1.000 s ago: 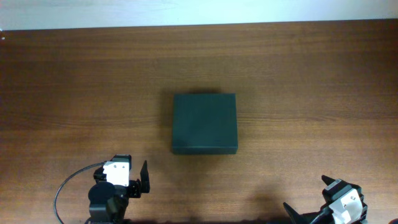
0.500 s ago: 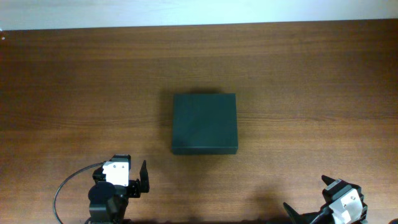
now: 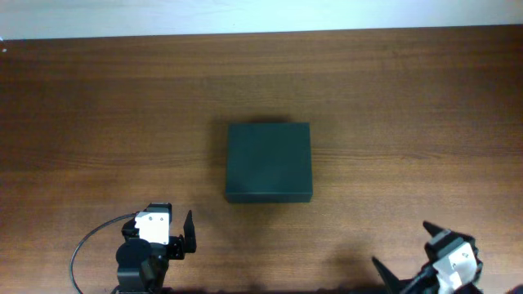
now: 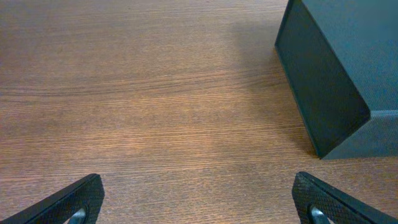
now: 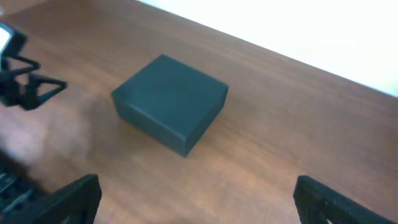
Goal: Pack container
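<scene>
Overhead view: dark green-black matte rectangular box [image 3: 269,162] sits near centre of brown wood-grain table [image 3: 409,98], lid down flat, so contents can't be seen. Bare wood shows on all 4 sides of it, widest to L & R. A pale wall strip [image 3: 245,16] runs along the far table edge.

Left gripper [image 3: 189,233] is by the front edge, front-left of the box & apart from it. A black cable loop [image 3: 82,245] curls beside its arm. Right gripper [image 3: 404,249] is at the front-right corner, well apart, partly cut off by frame bottom.

Left wrist view: left gripper [image 4: 199,202] spread wide, only fingertips [image 4: 71,200] showing in the bottom corners. The box [image 4: 329,81] is at upper right, cut off by frame.

Right wrist view is blurry: right gripper [image 5: 199,202] also spread wide, whole box [image 5: 169,101] seen corner-on ahead, untouched. Left gripper [image 5: 25,84] is a dark smear at the L edge.
</scene>
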